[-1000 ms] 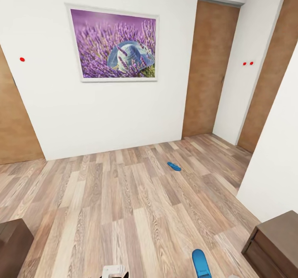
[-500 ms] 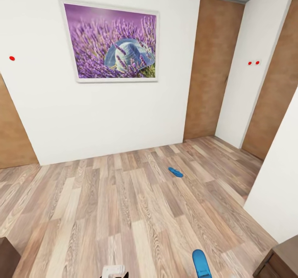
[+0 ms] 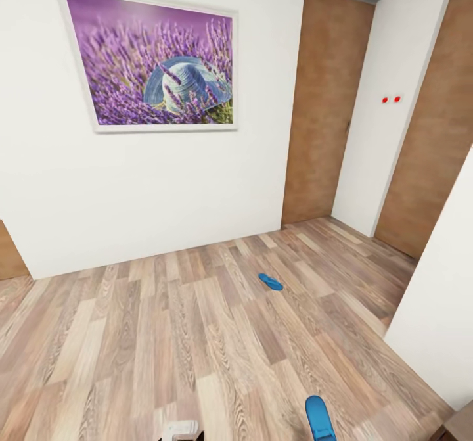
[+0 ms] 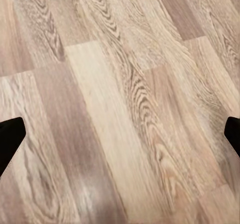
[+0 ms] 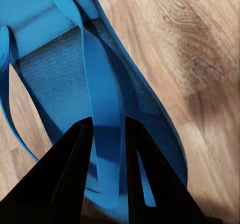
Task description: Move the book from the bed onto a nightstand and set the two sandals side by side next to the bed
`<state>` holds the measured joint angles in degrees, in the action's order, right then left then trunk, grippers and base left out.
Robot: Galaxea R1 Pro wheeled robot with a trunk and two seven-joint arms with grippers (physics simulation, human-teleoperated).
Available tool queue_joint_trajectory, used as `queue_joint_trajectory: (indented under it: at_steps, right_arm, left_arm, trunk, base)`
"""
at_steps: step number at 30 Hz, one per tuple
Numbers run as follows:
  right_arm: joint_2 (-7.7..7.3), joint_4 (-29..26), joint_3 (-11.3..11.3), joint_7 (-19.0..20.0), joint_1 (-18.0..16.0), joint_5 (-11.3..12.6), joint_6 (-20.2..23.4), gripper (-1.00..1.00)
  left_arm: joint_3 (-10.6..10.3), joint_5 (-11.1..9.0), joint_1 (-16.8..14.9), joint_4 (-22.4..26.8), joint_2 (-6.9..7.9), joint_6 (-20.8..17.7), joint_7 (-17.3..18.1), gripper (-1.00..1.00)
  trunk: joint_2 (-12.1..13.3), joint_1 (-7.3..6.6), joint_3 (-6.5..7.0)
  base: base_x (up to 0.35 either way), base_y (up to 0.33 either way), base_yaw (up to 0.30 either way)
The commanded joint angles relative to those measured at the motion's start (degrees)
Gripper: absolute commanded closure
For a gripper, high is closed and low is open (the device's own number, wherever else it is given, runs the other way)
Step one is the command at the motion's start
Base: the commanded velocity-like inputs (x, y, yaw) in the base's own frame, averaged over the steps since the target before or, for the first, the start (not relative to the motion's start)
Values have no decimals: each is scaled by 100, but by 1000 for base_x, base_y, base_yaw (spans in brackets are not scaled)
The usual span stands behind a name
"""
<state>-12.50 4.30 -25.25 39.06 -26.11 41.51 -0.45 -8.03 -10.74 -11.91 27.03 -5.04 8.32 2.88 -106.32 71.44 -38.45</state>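
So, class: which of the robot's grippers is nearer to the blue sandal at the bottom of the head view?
Right. The right gripper has its fingers closed on a strap of the held sandal. The left gripper hangs open over bare floor.

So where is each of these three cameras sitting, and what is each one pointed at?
Head view: from the robot's head, looking forward and down at the plank floor, white wall, lavender picture and a far sandal; a pale bit of the robot shows at the bottom edge.
Left wrist view: near the left gripper, facing bare floor; dark fingers at both edges.
Right wrist view: near the right gripper, its fingers pinching the held sandal's strap.
Shared: the held sandal shows in the head view too.
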Motion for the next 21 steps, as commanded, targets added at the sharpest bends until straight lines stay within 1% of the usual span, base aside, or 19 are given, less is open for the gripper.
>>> queue_joint_trajectory:
  at_steps: [1,8,16,21]
  right_arm:
    - [2,19,-42,49,-8,68,1,100]
    - [2,19,-42,76,-8,71,1,100]
    - [2,19,-42,71,-8,70,1,100]
    - [2,19,-42,60,-8,68,1,100]
  left_arm:
    - [-23,-60,-4,-5,3,20,11,-100]
    - [-23,-60,-4,-6,3,20,11,-100]
    - [-23,-60,-4,-6,3,20,11,-100]
    - [-23,-60,-4,-6,3,20,11,-100]
  trunk:
    - [-2,3,-6]
    - [-2,3,-6]
    - [-2,3,-6]
    - [-2,3,-6]
  base:
    - [330,0,-17]
    - [330,0,-30]
    - [330,0,-215]
    - [311,0,-45]
